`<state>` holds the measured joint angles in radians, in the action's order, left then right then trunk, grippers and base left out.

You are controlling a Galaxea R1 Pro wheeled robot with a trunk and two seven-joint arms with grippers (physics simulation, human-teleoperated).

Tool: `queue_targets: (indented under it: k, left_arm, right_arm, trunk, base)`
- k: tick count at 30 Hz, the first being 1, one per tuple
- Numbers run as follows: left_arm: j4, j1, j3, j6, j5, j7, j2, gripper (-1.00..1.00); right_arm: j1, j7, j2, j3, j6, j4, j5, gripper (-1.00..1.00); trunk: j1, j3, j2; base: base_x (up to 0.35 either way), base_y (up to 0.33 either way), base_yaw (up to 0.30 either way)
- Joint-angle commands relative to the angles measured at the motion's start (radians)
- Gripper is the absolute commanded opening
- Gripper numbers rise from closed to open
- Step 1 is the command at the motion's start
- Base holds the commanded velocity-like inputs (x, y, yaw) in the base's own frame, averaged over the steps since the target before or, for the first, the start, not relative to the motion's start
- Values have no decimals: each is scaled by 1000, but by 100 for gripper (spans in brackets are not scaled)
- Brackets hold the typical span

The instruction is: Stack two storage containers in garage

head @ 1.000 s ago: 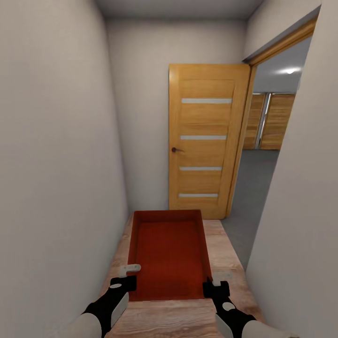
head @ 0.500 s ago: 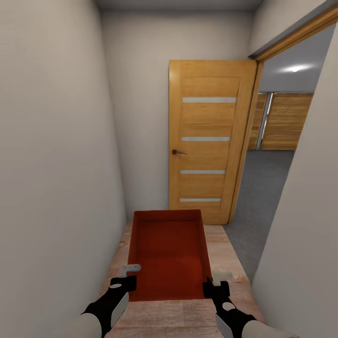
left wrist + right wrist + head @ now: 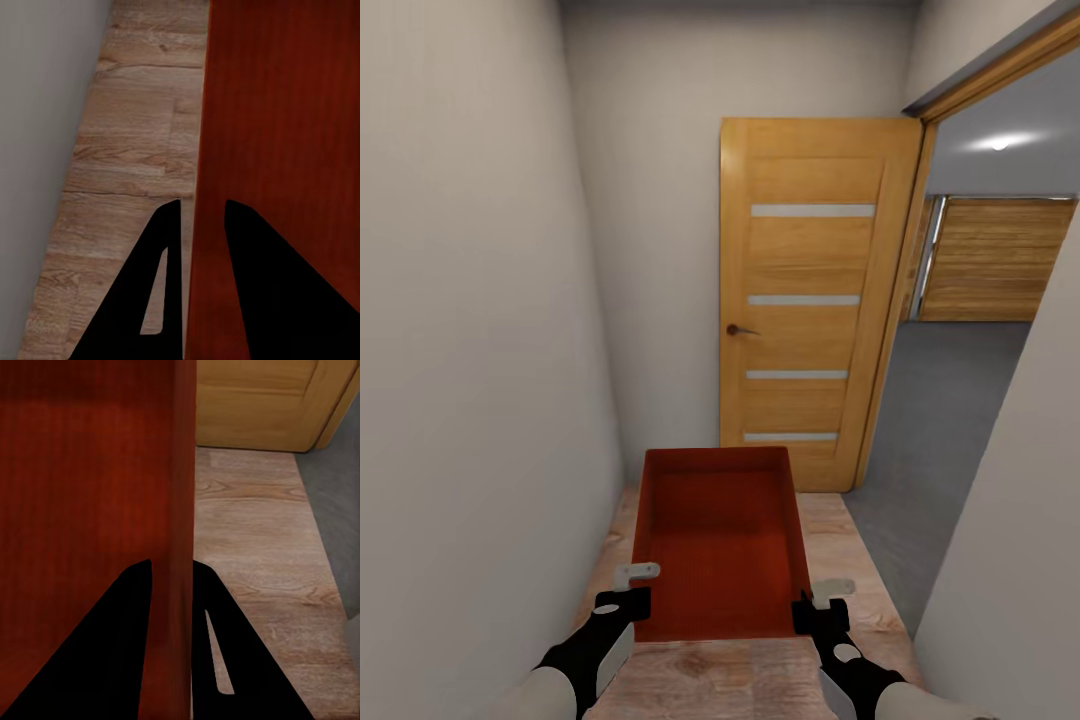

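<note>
I hold one orange-red open-top storage container (image 3: 718, 545) level in front of me, between both arms, above a light wood plank floor. My left gripper (image 3: 630, 590) is shut on its left wall near the near corner, and the left wrist view shows the wall (image 3: 285, 112) pinched in that gripper (image 3: 202, 202). My right gripper (image 3: 818, 598) is shut on the right wall, which runs between its fingers in the right wrist view too (image 3: 171, 562). The container (image 3: 90, 472) is empty. Through a doorway at the right lies the garage, with its dark grey floor (image 3: 950, 400).
I am in a narrow corridor with pale walls close on the left (image 3: 470, 380) and right (image 3: 1020, 560). An open wooden door (image 3: 810, 300) with a dark handle stands ahead, against the end wall. A wide wood-plank door (image 3: 1000, 260) closes the garage's far side.
The view has moved forward along the corridor: the wooden door looms larger and more of the garage shows through the doorway. Both grips on the container are unchanged.
</note>
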<state>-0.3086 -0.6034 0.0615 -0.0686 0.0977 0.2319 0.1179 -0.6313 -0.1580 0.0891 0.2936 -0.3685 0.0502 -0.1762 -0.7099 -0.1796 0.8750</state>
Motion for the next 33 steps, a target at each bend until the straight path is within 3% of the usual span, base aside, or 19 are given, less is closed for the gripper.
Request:
queue_targets:
  k: [1, 11, 33]
  left_arm:
    - [-5, -1, -14, -7, -6, 12, -1, -100]
    - [-4, -1, -14, -8, -6, 12, 0, -100]
    - [-4, -1, -14, -8, -6, 12, 0, -100]
  right_arm:
    - [-1, -11, -2, -26, -9, -3, -32, -100]
    - [-1, -11, -2, -27, -9, -3, -32, -100]
    - [-1, -11, -2, -27, -9, -3, -32, -100]
  trunk:
    - [-1, -1, 1]
    - [-1, -1, 1]
    - [-1, -1, 1]
  base:
    - [322, 0, 0]
    - [322, 47, -46]
    - [309, 175, -270]
